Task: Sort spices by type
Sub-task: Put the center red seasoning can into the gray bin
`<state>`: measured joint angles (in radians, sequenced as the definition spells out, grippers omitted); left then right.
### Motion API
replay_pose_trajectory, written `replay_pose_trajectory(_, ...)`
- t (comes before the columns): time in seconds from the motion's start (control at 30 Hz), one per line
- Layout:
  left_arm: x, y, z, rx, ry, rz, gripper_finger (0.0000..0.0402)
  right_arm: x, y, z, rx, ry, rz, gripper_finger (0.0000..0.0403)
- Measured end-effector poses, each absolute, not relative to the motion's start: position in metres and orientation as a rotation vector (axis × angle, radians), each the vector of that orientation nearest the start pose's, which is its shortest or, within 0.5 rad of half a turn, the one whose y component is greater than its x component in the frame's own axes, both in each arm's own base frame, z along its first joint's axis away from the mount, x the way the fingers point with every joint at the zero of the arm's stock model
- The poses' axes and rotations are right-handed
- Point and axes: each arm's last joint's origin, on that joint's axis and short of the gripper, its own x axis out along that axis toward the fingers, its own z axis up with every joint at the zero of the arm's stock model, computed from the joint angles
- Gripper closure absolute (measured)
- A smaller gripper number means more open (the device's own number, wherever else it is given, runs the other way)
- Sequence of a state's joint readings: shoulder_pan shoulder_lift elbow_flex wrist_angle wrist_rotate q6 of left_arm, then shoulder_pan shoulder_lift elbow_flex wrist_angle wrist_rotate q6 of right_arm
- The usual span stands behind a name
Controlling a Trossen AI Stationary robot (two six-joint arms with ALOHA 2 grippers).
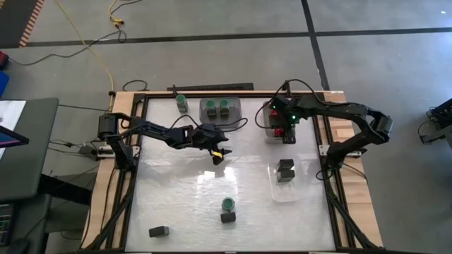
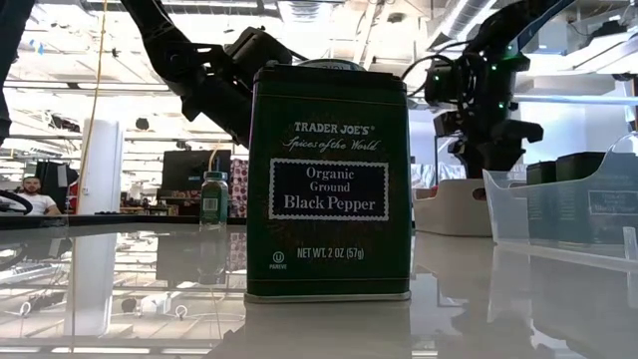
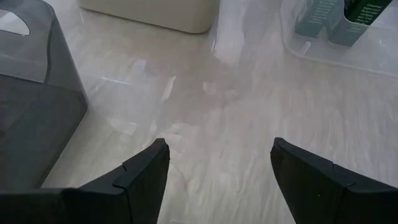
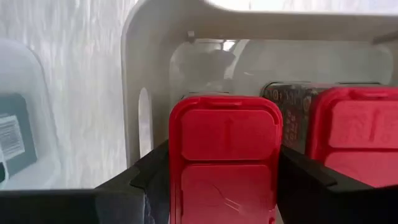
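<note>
my right hand (image 4: 214, 180) is down in the pale tray (image 1: 272, 116) at the far right of the counter (image 1: 191, 204), its two fingers pinching a red-topped spice box (image 4: 225, 158) from either side. a second red-topped box (image 4: 357, 143) stands just beside it in the same tray, so i judge this tray is the home for the red ones and the held box is either being set down next to its match or has just arrived there; i keep the grip on until it sits flat.

my left hand (image 1: 219, 152) hangs over the middle of the counter with its fingers spread and nothing between them; its wrist view shows only bare surface under them. it waits there because it is central, within reach of what is left.

the other kinds are already grouped. two green-lidded jars (image 1: 218, 107) sit in the grey tray (image 1: 220, 116) at the far edge, and dark tins (image 1: 285, 170) stand in the clear tray (image 1: 286, 190) on the right. strays remain: one green-lidded jar (image 1: 181, 103) outside the grey tray to its left, another green-lidded jar (image 1: 228, 204) touching a dark tin (image 1: 227, 217) near the front, and a lone dark tin (image 1: 159, 231) at the front left. the low view is filled by a black pepper tin (image 2: 329, 184), which i take to be one of the front ones. i judge the sort a bit over half done.
</note>
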<state>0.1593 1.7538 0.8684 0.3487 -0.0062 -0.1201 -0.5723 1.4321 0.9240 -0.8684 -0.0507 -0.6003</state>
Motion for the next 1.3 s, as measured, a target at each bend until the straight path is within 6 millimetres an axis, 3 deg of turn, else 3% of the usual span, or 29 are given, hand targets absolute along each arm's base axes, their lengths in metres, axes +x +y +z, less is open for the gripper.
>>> replay_pose_trajectory(0.27, 0.348, 0.056, 0.162, -0.158, 0.526, 0.194, 0.0134, 0.208, -0.137, 0.202, -0.091, 1.311, -0.014, 0.0163)
replay_pose_trajectory(1.3, 0.348, 0.056, 0.162, -0.158, 0.526, 0.194, 0.0134, 0.204, -0.142, 0.203, -0.081, 1.303, -0.02, 0.0138)
